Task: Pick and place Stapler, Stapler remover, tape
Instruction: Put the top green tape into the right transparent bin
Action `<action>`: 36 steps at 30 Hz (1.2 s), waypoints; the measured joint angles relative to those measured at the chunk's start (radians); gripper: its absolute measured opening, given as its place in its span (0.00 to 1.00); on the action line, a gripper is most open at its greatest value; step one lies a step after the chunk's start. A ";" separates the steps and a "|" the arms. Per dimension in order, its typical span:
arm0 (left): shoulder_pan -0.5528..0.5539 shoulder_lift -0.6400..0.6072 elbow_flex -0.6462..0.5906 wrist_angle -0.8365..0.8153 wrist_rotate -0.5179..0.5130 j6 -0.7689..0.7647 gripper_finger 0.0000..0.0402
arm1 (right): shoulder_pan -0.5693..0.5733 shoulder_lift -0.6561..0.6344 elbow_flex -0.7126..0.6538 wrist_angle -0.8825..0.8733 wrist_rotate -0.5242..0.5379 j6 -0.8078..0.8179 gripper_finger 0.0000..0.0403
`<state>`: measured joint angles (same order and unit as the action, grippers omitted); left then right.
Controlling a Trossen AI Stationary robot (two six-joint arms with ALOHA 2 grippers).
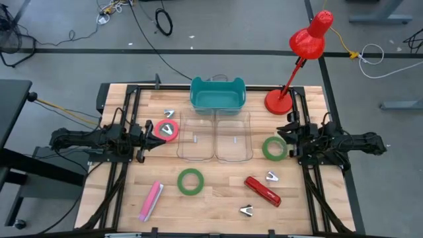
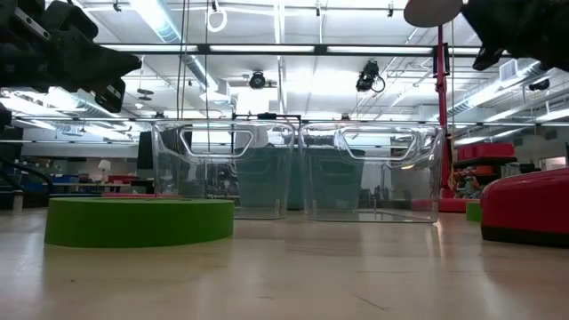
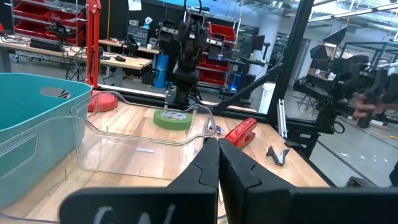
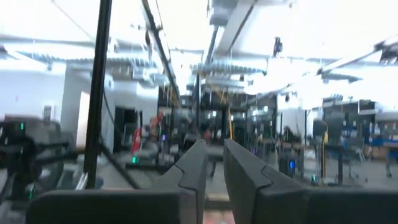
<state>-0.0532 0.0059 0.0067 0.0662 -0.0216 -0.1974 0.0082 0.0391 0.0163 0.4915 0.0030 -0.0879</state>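
The left gripper [image 1: 151, 137] hangs at the table's left edge, its fingers pressed together and empty, beside the red-pink tape roll [image 1: 166, 129]. The right gripper [image 1: 285, 135] moves at the right edge, fingers narrowly apart, near a green tape roll [image 1: 274, 148]. Another green roll [image 1: 190, 181] and the red stapler [image 1: 262, 190] lie in front of two clear bins [image 1: 215, 137].

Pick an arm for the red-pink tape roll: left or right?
Left. The left gripper sits beside the red-pink tape roll; the right gripper is across the clear bins, by a green roll.
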 joint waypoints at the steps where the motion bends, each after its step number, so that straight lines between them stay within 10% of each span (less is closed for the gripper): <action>1: 0.000 0.000 0.000 0.000 0.000 0.000 0.01 | 0.000 0.000 0.000 0.026 0.005 0.000 0.14; 19: 0.000 0.000 0.000 0.000 0.000 0.000 0.01 | 0.000 0.006 0.018 0.305 0.224 0.135 0.14; 36: 0.000 0.000 0.000 0.000 0.000 0.000 0.01 | 0.000 0.151 0.432 -0.215 0.185 0.132 0.14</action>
<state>-0.0533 0.0062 0.0066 0.0666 -0.0217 -0.1970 0.0086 0.1897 0.4483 0.2769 0.1878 0.0445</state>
